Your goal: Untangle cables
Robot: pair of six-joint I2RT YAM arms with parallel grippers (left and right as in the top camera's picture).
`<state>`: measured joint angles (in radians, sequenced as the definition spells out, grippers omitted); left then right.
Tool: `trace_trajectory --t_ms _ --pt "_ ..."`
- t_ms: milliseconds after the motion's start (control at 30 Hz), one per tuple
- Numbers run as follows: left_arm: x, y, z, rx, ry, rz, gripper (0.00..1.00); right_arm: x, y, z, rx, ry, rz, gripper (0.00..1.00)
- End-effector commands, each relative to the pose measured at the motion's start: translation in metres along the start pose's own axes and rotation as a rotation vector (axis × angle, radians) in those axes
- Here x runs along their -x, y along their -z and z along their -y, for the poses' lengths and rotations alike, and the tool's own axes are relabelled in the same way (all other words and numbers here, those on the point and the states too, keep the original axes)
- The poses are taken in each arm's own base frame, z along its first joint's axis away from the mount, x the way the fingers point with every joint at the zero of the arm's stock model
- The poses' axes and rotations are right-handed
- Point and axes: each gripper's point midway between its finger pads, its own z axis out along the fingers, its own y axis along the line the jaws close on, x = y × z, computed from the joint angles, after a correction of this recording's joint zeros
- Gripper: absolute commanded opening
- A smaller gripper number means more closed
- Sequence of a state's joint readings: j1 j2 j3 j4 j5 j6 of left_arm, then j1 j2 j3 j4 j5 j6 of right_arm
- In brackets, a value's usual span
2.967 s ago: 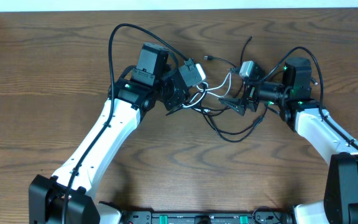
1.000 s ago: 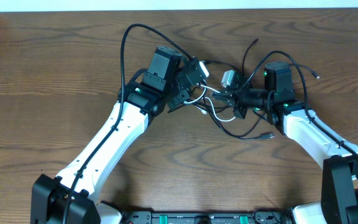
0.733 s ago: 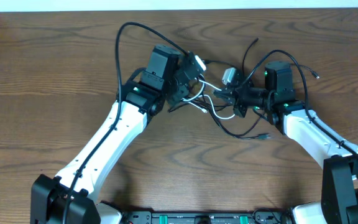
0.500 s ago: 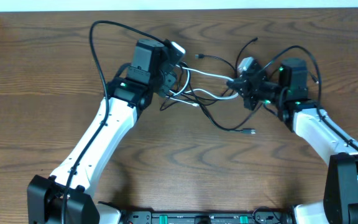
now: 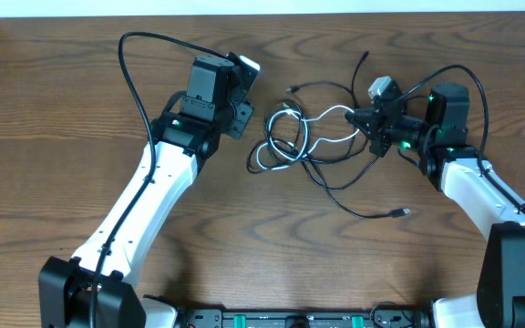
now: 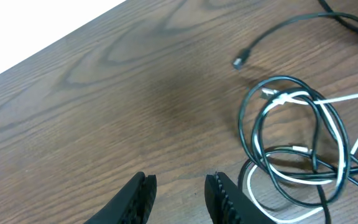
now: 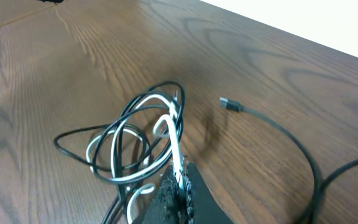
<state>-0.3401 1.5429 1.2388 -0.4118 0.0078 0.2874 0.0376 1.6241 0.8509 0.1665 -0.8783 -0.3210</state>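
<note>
From above: the left claw [image 5: 238,114] is loose and empty. The cables [image 5: 288,144] sit knotted between it and the right claw [image 5: 369,121].

Left wrist: the knot lies ahead, off to this claw's right.

Right wrist: this claw pinches the white cable [image 7: 173,140], with the loops just ahead.

The pulling apart looks only begun. Next, the left claw should grab a black loop.

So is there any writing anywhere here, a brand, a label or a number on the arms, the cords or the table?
None: no word, number, brand or sign can be read in any view.
The cables and the wooden table carry no print.
The green lights on the arms are plain lamps, not signs.
The black bar at the overhead view's bottom edge is too small to read.
</note>
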Motion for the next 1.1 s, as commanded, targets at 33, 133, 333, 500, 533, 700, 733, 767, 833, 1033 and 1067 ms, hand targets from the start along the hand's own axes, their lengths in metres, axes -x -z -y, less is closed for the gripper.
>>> trace_trajectory --t_ms 33,133,333,500,533,700,733,767,833,1033,1067 --pt "0.005 0.003 -0.007 0.024 0.033 0.011 0.32 0.004 0.002 0.000 0.010 -0.023 0.013 0.01" --pt "0.007 0.003 0.001 -0.025 0.067 0.021 0.49 0.016 0.002 -0.004 0.040 -0.076 0.057 0.01" --pt "0.010 0.004 0.019 -0.128 0.066 0.039 0.69 0.109 0.027 -0.028 0.207 -0.071 0.360 0.01" --pt "0.010 0.004 0.020 -0.134 0.066 0.040 0.69 0.179 0.073 -0.059 0.262 0.073 0.633 0.01" --pt "0.011 0.004 0.021 -0.141 0.066 0.042 0.69 0.187 0.081 -0.064 0.269 0.091 0.677 0.01" --pt "0.023 0.010 0.046 -0.293 0.048 0.101 0.69 0.182 0.073 -0.070 0.312 0.039 0.637 0.01" --pt "0.025 0.012 0.050 -0.321 0.029 0.113 0.69 0.178 0.068 -0.066 0.312 -0.008 0.610 0.01" --pt "0.025 0.013 0.053 -0.336 0.012 0.119 0.69 0.175 0.065 -0.065 0.315 -0.026 0.597 0.01" --pt "0.025 0.014 0.056 -0.352 -0.005 0.121 0.69 0.173 0.063 -0.065 0.321 -0.037 0.583 0.01" --pt "0.023 0.014 0.056 -0.352 -0.007 0.115 0.69 0.172 0.066 -0.062 0.314 -0.035 0.580 0.01" --pt "0.023 0.014 0.056 -0.352 -0.007 0.115 0.69 0.171 0.066 -0.063 0.321 -0.033 0.574 0.01"
